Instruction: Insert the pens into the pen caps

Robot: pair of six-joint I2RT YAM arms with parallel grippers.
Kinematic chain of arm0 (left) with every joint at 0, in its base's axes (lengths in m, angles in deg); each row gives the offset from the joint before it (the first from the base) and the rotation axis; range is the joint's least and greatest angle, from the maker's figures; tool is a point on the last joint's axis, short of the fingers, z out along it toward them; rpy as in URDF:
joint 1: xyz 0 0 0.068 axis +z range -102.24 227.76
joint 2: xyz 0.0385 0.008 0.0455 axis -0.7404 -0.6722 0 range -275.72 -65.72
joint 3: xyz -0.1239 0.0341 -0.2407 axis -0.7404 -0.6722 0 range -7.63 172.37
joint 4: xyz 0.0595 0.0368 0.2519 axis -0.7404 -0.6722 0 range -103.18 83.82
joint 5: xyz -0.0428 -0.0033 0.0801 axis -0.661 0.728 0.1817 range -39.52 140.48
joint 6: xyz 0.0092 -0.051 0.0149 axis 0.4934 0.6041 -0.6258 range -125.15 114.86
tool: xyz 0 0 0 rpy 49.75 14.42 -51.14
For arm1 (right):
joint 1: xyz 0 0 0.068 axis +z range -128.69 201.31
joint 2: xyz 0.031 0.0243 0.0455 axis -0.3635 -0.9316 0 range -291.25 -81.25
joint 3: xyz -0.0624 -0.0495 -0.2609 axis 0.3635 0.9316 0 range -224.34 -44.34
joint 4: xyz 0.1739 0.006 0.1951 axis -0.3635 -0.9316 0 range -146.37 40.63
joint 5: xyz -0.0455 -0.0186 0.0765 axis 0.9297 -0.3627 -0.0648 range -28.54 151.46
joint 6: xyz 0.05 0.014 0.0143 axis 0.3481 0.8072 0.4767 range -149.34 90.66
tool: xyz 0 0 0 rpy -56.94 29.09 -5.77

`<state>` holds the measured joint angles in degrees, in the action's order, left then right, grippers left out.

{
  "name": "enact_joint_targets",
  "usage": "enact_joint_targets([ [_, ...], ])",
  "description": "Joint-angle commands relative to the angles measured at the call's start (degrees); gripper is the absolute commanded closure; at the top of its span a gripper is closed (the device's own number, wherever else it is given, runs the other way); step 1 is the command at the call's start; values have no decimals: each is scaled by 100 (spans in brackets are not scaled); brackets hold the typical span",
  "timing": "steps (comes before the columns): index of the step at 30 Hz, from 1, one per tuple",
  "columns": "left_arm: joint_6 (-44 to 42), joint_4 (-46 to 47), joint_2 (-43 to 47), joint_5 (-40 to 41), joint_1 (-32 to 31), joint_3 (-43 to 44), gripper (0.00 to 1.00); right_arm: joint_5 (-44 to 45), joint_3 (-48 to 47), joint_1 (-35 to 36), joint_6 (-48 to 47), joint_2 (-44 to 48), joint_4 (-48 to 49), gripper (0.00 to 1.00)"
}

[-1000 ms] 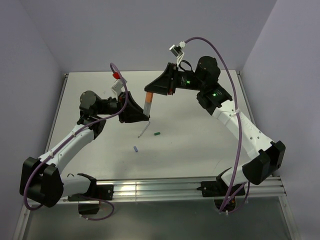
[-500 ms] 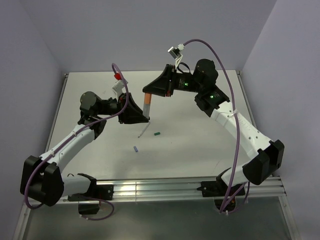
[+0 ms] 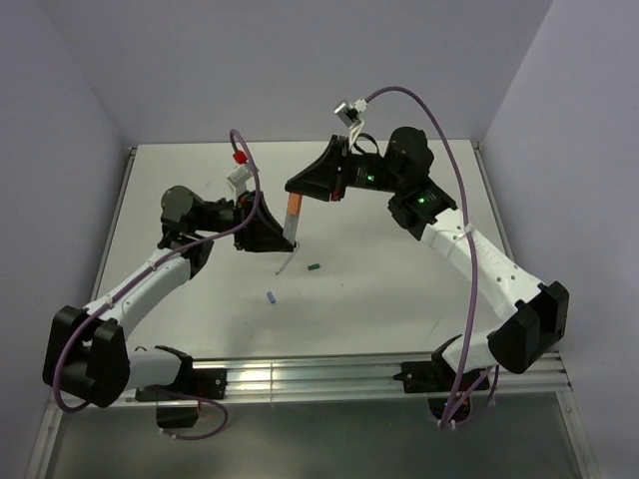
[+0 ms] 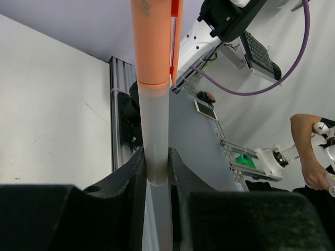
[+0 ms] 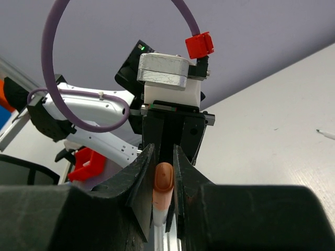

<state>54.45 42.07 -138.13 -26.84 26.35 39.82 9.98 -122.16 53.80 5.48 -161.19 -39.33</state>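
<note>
While my left fingers (image 4: 134, 180) are clamping the thick pen (image 4: 156, 130) low on its grey barrel, my right fingers (image 5: 139, 180) are pinching its orange end (image 5: 163, 177) from the side. Its long axis is standing nearly upright over the worktop (image 3: 399, 289), orange end uppermost. Both my arms are stretching inward, wrists meeting near the middle.

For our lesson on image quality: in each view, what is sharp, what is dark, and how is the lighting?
Top external: even, soft light, faint shadows; green cap and blue cap sharp but tiny. Left wrist: thick pen sharp, left gripper dark and featureless. Right wrist: right gripper likewise underexposed, the pen's orange end well lit.
</note>
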Motion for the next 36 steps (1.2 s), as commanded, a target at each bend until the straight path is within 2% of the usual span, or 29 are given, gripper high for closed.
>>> enact_joint_targets([
  [1,88,1143,112,701,67,283,99,-670,487,301,-556,-153,-960,100],
  [14,-97,1125,68,657,137,371,100,-942,830,495,-486,-408,-943,100],
  [25,-509,722,68,630,269,512,100,-1145,1094,548,-600,-434,-960,100],
  [36,-721,528,59,630,304,626,100,-1197,1067,838,-969,-575,-1426,100],
])
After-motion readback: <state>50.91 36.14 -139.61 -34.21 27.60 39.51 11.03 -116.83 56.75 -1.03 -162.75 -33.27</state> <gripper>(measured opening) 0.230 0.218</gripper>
